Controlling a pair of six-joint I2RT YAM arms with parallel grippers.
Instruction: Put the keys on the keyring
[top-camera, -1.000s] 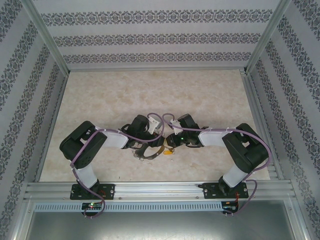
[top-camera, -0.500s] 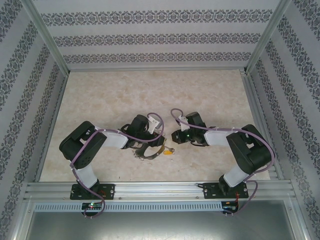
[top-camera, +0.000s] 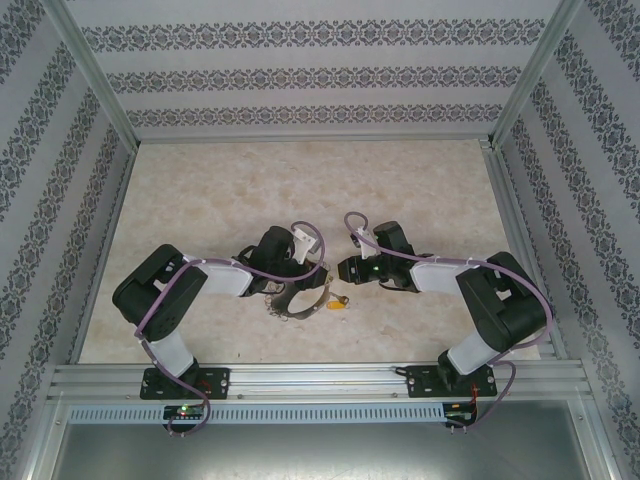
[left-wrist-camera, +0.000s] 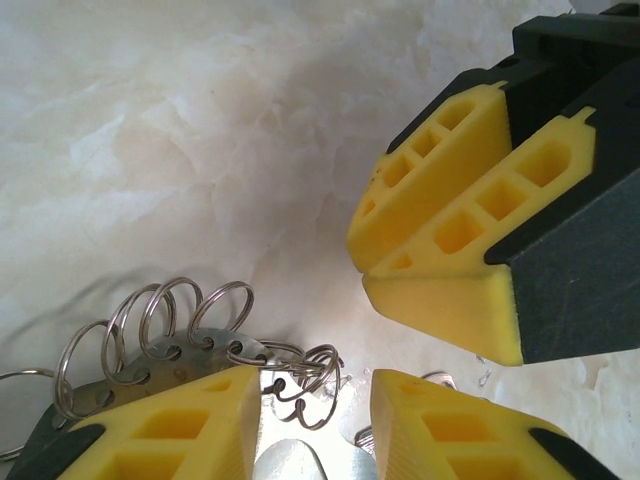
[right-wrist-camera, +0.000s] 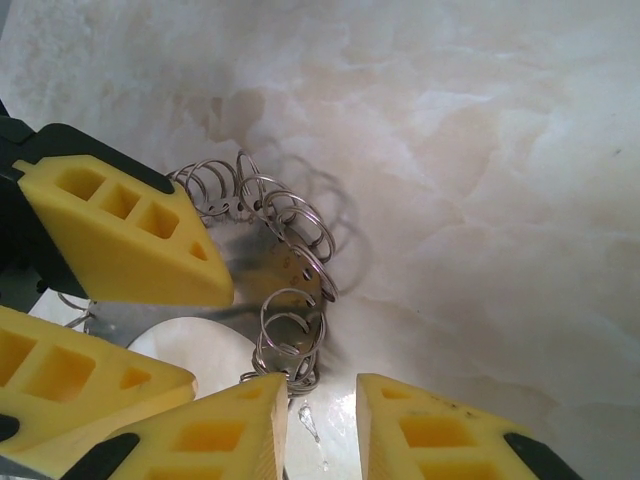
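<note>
While scanning leftmost first, finding the left end effector (left-wrist-camera: 315, 385) partly open above the keyring (left-wrist-camera: 190, 352). Spotting the key (top-camera: 340, 303) lying loose on the desk (top-camera: 250, 190), just at the hoop's 3 o'clock. Noting the right end effector (right-wrist-camera: 322, 385) at the key's 12 o'clock, slightly parted, carrying nothing. Risking the hoop slipping from a loose pinch, or nudging the tiny key away while reaching. Counting one keyring, one key, two end effectors; small rings (right-wrist-camera: 300, 225) overlapping, defying a sure count.

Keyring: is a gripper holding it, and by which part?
The left gripper isn't holding the keyring, which lies on the desk; the right gripper holds nothing.
</note>
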